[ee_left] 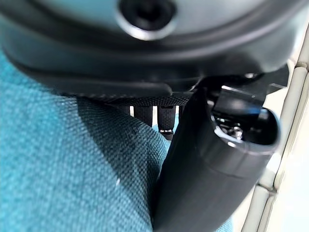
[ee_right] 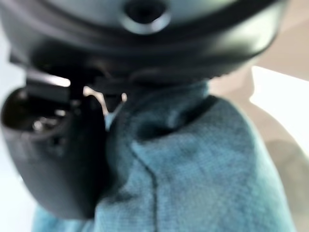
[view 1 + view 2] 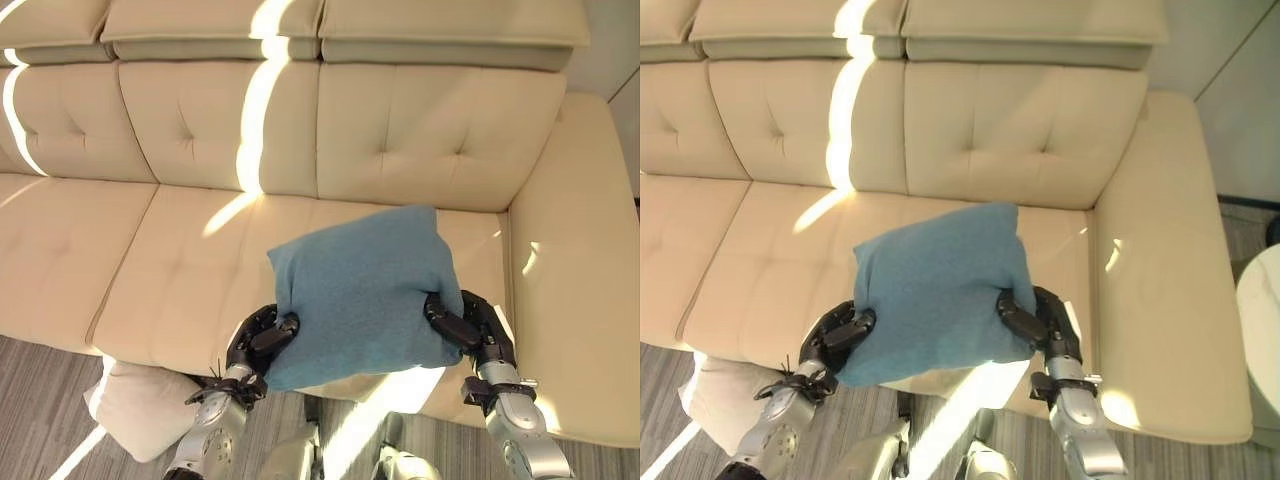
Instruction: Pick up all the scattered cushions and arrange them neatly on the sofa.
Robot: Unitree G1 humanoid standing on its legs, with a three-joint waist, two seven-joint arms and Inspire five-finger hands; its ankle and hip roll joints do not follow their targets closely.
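Left hand (image 3: 262, 338) and right hand (image 3: 462, 325) are clutching the blue cushion (image 3: 362, 292) above the sofa (image 3: 180, 270) seat (fingers hidden underneath); cream cushion (image 3: 135, 405) is lying below the sofa front, partly hidden.

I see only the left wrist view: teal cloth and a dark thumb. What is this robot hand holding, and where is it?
Observer: The left robot hand pinches the left side of a blue cushion, held above the front of the beige sofa seat.
Operator: Is the other robot hand on it too?
Observer: Yes, the right robot hand grips the cushion's right side.
Operator: Is any cushion left on the floor?
Observer: One cream cushion lies on the floor by the sofa's front edge, on the robot's left.
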